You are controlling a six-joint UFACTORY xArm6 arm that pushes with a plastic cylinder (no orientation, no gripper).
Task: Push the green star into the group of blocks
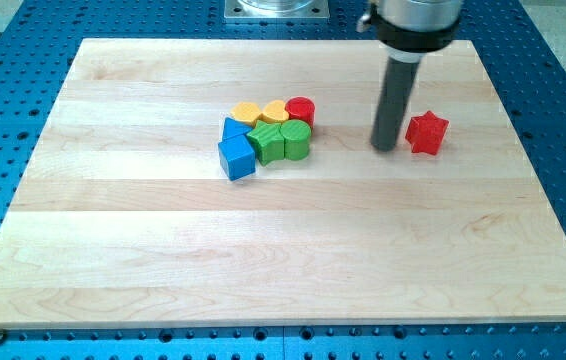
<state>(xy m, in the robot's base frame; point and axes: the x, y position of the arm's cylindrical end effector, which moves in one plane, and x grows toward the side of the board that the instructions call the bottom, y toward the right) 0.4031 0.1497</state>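
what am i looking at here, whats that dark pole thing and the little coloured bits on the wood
This is one picture from a single camera looking down at a robot's work table. The pale wooden board lies on a blue perforated metal table. The dark pole is the robot arm's straight rod; it has no hand and holds nothing, it only pushes things by sliding. My tip rests on the board just to the view's left of a small red star-shaped block, close beside it.

Further to the view's left sits a tight cluster of blocks: two yellow blocks, a red round block, two green blocks whose exact shapes are hard to tell, a blue triangular block and a blue cube.
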